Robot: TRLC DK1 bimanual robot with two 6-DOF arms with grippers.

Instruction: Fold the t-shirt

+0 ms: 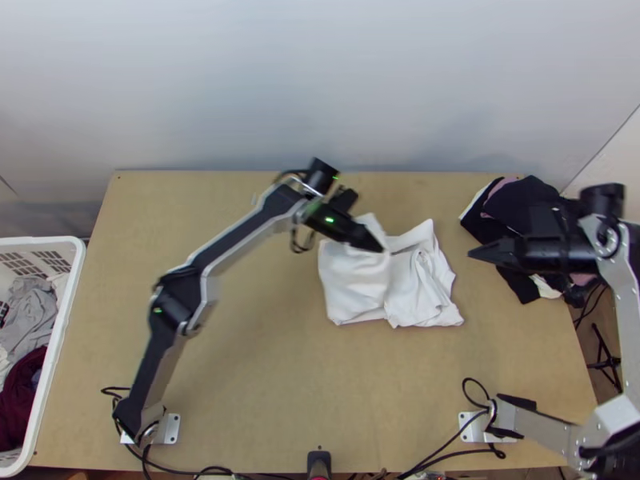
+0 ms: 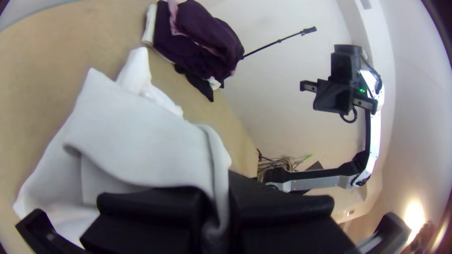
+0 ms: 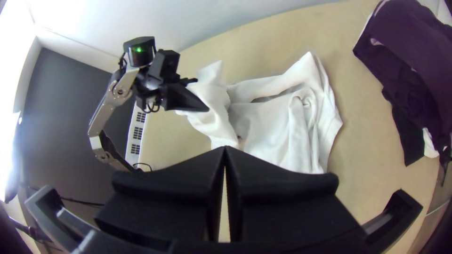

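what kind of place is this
Probably an indoor robot workspace set up for handling laundry: two arms mounted at a wooden table, a white t-shirt on it with the left tool closed on its cloth, and a basket of clothes at the side.

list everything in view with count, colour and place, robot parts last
shirt: 1, white, bunched mid-table, part lifted
clothes pile: 1, mostly dark, far right corner
basket: 1, white, left of table
basket clothes: several, grey and dark red, inside
table: 1, light wood, centre
tripod: 1, black, beyond right edge
cables: several, black, near edge
wall: pale grey, behind
arms: 2, silver-grey and black, either side
left gripper: 1, black, on shirt
right gripper: 1, black, right of shirt
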